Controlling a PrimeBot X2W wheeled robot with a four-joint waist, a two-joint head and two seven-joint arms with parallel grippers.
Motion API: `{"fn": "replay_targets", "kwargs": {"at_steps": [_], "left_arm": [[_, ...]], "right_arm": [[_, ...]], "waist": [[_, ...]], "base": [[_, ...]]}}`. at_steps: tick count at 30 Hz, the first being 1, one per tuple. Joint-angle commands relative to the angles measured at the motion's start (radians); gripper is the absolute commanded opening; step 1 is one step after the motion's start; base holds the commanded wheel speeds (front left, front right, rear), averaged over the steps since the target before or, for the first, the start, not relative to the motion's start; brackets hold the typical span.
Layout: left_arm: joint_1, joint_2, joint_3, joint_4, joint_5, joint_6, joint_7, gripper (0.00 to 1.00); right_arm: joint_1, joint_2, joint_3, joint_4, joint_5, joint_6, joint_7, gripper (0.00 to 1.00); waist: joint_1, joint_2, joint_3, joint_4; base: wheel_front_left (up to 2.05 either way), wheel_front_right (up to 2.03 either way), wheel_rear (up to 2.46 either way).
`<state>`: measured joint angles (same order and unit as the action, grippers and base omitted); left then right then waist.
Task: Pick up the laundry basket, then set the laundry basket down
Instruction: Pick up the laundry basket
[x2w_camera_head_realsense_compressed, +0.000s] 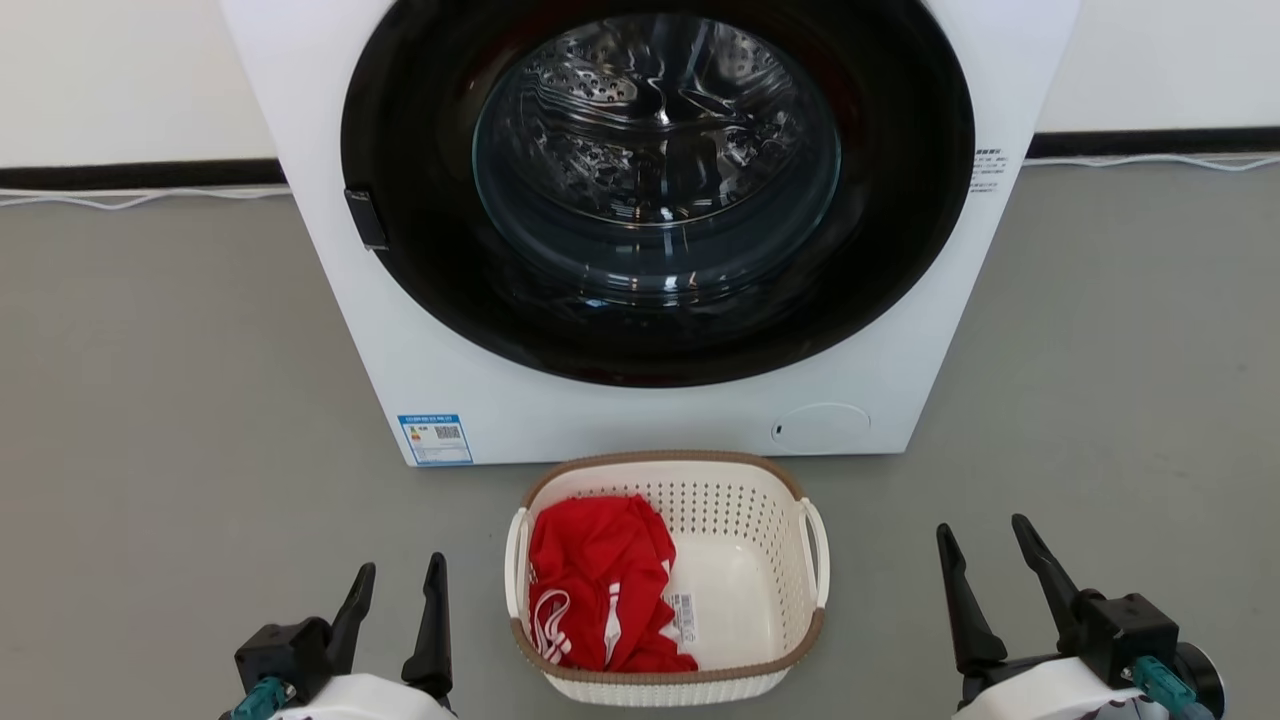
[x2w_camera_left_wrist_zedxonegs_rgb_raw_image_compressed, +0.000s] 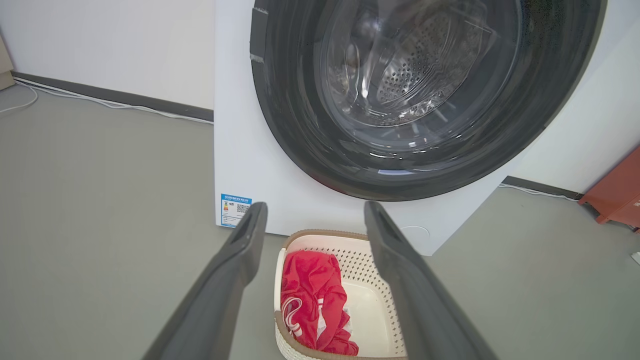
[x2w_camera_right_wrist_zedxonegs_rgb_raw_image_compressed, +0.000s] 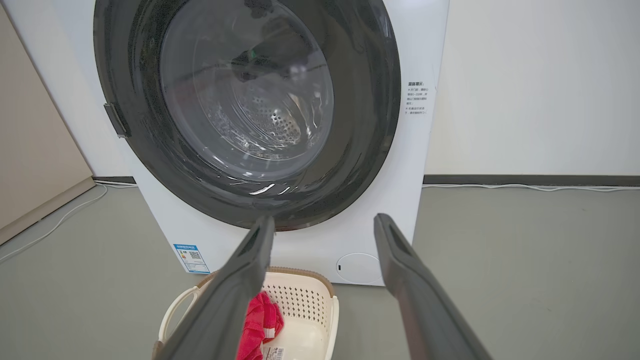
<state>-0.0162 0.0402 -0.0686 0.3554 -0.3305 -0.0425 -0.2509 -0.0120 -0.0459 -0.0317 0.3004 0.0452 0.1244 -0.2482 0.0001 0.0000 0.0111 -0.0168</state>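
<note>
A white washer with its dark round door closed stands on the grey floor. It is just behind the basket, with a thin strip of floor between them. A blue label sits low on the washer's front, and a pale cable runs along the foot of the wall. An orange-red thing stands by the wall to the washer's right.

The basket sits upright on the floor between the two grippers. A red cloth is heaped in its left half, and a sticker shows on its bare bottom. Bare floor separates each gripper from the basket's side handles.

The left gripper is held high beside the basket's left side, fingers pointing toward the washer, moderately parted and holding nothing. The right gripper is farther off on the other side, fingers parted just as wide and also empty.
</note>
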Motion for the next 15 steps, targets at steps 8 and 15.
{"fn": "replay_targets", "kwargs": {"at_steps": [8, 15], "left_arm": [[-0.116, 0.010, 0.006, -0.010, -0.010, 0.013, -0.011, 1.00], [-0.214, 0.010, -0.032, 0.038, -0.026, 0.018, -0.011, 1.00]], "right_arm": [[-0.095, -0.004, 0.017, 0.011, 0.028, 0.006, -0.014, 1.00], [-0.193, -0.004, 0.003, 0.073, 0.040, 0.006, -0.014, 1.00]], "waist": [[-0.0001, 0.0000, 0.096, 0.006], [-0.0001, 0.0000, 0.212, 0.010]], "base": [[0.00, 0.00, 0.00], [0.00, 0.00, 0.00]]}}
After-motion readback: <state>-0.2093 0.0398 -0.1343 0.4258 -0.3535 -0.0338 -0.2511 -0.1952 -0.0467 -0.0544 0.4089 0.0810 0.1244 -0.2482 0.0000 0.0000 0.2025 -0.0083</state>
